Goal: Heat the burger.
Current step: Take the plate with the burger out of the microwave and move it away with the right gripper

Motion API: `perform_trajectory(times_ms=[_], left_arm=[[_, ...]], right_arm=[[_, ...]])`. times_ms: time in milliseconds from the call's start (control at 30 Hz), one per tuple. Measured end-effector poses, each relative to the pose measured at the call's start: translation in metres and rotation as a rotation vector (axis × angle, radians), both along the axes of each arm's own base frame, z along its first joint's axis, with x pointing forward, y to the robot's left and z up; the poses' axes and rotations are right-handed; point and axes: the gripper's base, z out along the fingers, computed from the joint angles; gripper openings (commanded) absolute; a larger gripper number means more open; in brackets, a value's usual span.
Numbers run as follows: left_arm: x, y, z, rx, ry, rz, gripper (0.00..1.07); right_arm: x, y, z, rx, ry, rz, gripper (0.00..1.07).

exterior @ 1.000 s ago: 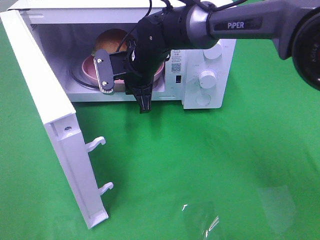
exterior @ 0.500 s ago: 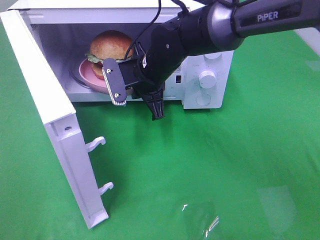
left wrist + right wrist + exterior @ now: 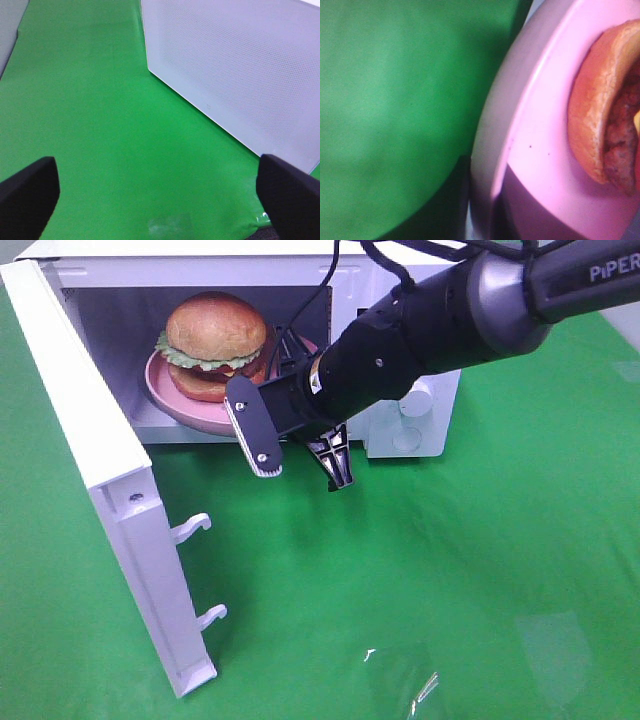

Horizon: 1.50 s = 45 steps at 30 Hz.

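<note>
The burger (image 3: pixel 215 332) has a golden bun, lettuce frill and dark patty. It sits on a pink plate (image 3: pixel 183 410) inside the open white microwave (image 3: pixel 150 250). My right gripper (image 3: pixel 342 478) hangs just in front of the oven's opening, to the right of the plate. Its black fingers are nearly shut, slant down and hold the plate's rim. The right wrist view shows the plate's rim (image 3: pixel 545 150) and the burger's edge (image 3: pixel 600 115) very close. My left gripper (image 3: pixel 160 200) is open and empty over the green table, near the door's outer face (image 3: pixel 240 65).
The microwave door (image 3: pixel 90 440) swings out toward the front left, with two latch hooks (image 3: pixel 190 528) on its edge. The control panel with knobs (image 3: pixel 418 398) is partly behind my right arm. A green cloth (image 3: pixel 450 590) covers the table.
My right arm has drawn back to the right and slightly down, out of the oven opening. The burger and plate, partly hidden before, now show more fully. The left gripper stays wide open.
</note>
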Motion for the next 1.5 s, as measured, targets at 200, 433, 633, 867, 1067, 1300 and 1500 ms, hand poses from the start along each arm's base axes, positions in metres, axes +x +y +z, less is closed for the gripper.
perform_trajectory(times_ms=[200,433,633,867,1067,1300,1500], left_arm=[[0.0,0.0,0.0,0.0,0.0,0.0,1.0],[0.0,0.0,0.0,0.0,0.0,0.0,1.0],[0.0,0.0,0.0,0.0,0.0,0.0,1.0],[0.0,0.0,0.0,0.0,0.0,0.0,1.0],[0.0,0.0,0.0,0.0,0.0,0.0,1.0],[0.0,0.0,0.0,0.0,0.0,0.0,1.0],[0.0,0.0,0.0,0.0,0.0,0.0,1.0]], right_arm=[[-0.019,-0.012,0.005,0.006,-0.015,0.025,0.0],[-0.034,-0.021,0.009,-0.004,-0.026,0.049,0.0],[-0.056,-0.038,0.013,-0.027,-0.016,0.06,0.0],[-0.081,-0.058,0.023,-0.041,-0.012,0.063,0.0],[-0.098,-0.073,0.034,-0.031,-0.023,0.056,0.0],[-0.128,-0.099,0.045,-0.042,-0.01,0.03,0.0],[-0.151,-0.12,0.051,-0.058,0.014,-0.006,0.0]])
